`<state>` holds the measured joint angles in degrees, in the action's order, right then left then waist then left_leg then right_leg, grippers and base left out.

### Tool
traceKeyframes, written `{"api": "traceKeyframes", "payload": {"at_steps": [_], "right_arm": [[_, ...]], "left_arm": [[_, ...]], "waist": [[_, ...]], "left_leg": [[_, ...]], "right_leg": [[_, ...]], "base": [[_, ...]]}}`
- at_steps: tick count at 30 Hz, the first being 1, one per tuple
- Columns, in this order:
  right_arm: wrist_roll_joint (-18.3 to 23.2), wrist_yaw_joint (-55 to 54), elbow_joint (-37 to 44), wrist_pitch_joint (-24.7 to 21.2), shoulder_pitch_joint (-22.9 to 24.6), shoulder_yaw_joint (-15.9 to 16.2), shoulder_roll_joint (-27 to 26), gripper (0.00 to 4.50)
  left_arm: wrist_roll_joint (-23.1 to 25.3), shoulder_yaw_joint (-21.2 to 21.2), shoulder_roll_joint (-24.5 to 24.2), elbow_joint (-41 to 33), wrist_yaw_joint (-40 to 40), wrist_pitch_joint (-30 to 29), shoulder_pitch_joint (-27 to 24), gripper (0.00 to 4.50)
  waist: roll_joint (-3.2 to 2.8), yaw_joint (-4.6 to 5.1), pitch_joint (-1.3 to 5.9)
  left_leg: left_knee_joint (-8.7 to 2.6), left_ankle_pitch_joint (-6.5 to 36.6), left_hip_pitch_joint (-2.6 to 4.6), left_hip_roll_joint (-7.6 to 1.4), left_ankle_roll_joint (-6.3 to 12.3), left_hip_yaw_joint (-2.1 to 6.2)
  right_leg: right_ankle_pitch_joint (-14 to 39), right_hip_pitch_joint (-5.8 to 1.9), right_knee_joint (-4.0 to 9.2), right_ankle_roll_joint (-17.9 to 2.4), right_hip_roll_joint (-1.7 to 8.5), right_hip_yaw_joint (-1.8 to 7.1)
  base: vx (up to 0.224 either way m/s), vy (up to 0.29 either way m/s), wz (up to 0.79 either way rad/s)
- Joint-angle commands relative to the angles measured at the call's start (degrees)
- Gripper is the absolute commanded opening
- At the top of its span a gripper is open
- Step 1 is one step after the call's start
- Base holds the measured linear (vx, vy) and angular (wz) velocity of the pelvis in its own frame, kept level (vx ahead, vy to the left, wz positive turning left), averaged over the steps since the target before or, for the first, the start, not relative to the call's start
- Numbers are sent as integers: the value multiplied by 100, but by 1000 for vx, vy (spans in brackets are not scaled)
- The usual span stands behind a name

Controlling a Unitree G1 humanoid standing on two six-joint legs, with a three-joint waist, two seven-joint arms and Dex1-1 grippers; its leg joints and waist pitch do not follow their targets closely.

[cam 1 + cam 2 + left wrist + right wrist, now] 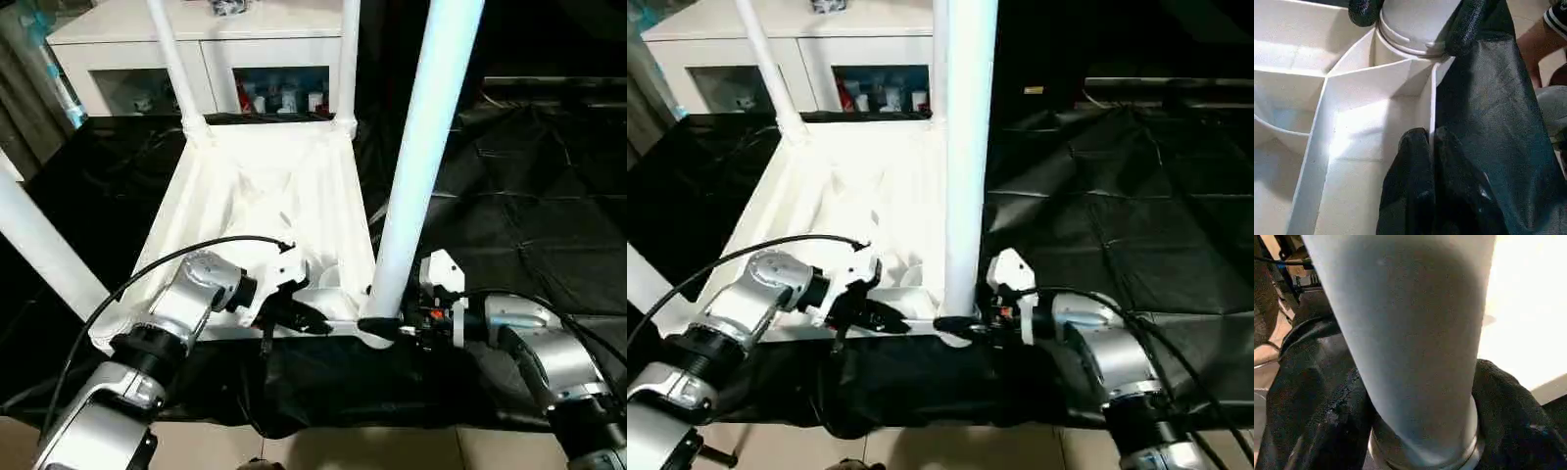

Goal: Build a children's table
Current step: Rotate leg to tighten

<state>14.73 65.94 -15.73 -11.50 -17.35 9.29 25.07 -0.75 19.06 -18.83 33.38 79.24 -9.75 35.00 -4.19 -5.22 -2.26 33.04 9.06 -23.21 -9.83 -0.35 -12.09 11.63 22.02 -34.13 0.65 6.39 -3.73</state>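
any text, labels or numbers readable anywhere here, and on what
No text can be read in these views.
Items behind the cabinet glass: colourful packaging, print too small and blurred to read.
Small yellowish tag on the dark backdrop: too small to read.
Tabletop and legs: plain white, no markings visible.

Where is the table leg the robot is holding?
In the left eye view, the leg stands upright in the upside-down tabletop's near right corner socket, with the right pincer clasped around its base.
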Motion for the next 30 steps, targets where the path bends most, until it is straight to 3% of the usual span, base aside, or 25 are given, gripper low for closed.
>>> {"api": "traceKeyframes", "payload": {"at_steps": [1, 4, 7, 12, 14, 15, 16, 17, 19, 20, 21, 24, 26, 27, 29, 30], "right_arm": [[103, -79, 180, -124, 133, -75, -23, 258], [94, -351, 291, -220, 308, -108, -134, 254], [-48, -919, 231, -201, 411, -201, -345, 253], [-499, -2317, -235, -126, 343, -326, -884, 252], [-628, -2954, -438, -153, 274, -395, -1178, 252], [-643, -3153, -480, -201, 248, -432, -1283, 252], [-675, -3436, -540, -237, 193, -475, -1446, 252], [-725, -3676, -607, -219, 124, -478, -1618, 252], [-712, -3812, -662, -164, 36, -457, -1847, 252], [-707, -3807, -662, -162, 34, -456, -1855, 308], [-585, -3689, -540, -209, 66, -472, -1966, 322], [-484, -3504, -380, -250, 137, -430, -1995, 339], [-492, -3385, -293, -214, 188, -372, -1936, 350], [-391, -2976, 61, -144, 386, -259, -1659, 350], [-233, -2542, 433, -143, 585, -246, -1334, 350], [-131, -2255, 654, -146, 707, -261, -1099, 350]], "left_arm": [[-154, 144, 89, -126, 266, -8, -31, 0], [-110, 86, 207, -52, -39, -2, -18, 0], [33, -7, 396, 109, -640, -132, 62, 0], [222, -220, 838, 518, -1815, -188, 249, 0], [253, -316, 1084, 645, -2318, -228, 324, 0], [262, -337, 1160, 667, -2463, -226, 344, 0], [253, -366, 1274, 688, -2621, -244, 373, 0], [247, -357, 1395, 679, -2719, -230, 386, 0], [217, -309, 1549, 635, -2729, -207, 383, 0], [215, -306, 1553, 632, -2724, -206, 382, 0], [245, -271, 1562, 621, -2722, -146, 366, 0], [264, -213, 1543, 620, -2584, -40, 338, 0], [260, -171, 1518, 596, -2452, 18, 307, 0], [270, -36, 1406, 463, -2149, 103, 188, 0], [296, 68, 1281, 319, -1905, 162, 88, 0], [306, 121, 1190, 234, -1755, 204, 33, 0]], "waist": [[99, 26, 339], [108, 29, 312], [124, 53, 277], [151, 134, 253], [152, 212, 253], [157, 232, 248], [89, 240, 248], [110, 280, 241], [107, 315, 252], [110, 324, 257], [67, 347, 256], [70, 351, 268], [72, 333, 279], [111, 296, 292], [106, 240, 300], [142, 237, 301]], "left_leg": [[-355, 1215, 190, -370, 466, 164], [-388, 1401, 193, -379, 378, 173], [-433, 1864, 229, -386, 121, 188], [-476, 2216, 232, -359, -185, 232], [-485, 2479, 244, -343, -279, 254], [-484, 2577, 258, -335, -285, 264], [-482, 2617, 267, -335, -298, 270], [-486, 2672, 265, -332, -314, 260], [-496, 2701, 250, -318, -308, 276], [-493, 2717, 251, -318, -292, 276], [-491, 2765, 266, -322, -261, 265], [-498, 2676, 237, -322, -206, 262], [-491, 2587, 239, -327, -165, 247], [-492, 2439, 219, -341, -88, 256], [-473, 2239, 225, -360, 32, 228], [-469, 2139, 204, -352, 85, 220]], "right_leg": [[509, -167, 349, -1521, 276, 210], [828, -150, 381, -1443, 275, 216], [1461, -110, 438, -1313, 295, 240], [2116, -84, 514, -1042, 318, 244], [2444, -73, 554, -920, 319, 233], [2580, -57, 581, -869, 321, 232], [2605, -52, 583, -852, 323, 236], [2590, -27, 607, -832, 304, 241], [2618, -48, 603, -784, 296, 226], [2612, -45, 603, -778, 296, 226], [2533, -26, 628, -770, 282, 236], [2290, -52, 600, -810, 273, 238], [2126, -54, 585, -867, 279, 246], [1995, -99, 565, -873, 291, 247], [1672, -93, 543, -929, 284, 265], [1563, -115, 533, -955, 283, 262]], "base": [[0, 0, 0], [0, 0, 0], [0, 0, 0], [0, 0, 0], [0, 0, 0], [0, 0, 0], [0, 0, 0], [0, 0, 0], [0, 0, 0], [0, 0, 0], [0, 0, 0], [0, 0, 0], [0, 0, 0], [0, 0, 0], [0, 0, 0], [0, 0, 0]]}}
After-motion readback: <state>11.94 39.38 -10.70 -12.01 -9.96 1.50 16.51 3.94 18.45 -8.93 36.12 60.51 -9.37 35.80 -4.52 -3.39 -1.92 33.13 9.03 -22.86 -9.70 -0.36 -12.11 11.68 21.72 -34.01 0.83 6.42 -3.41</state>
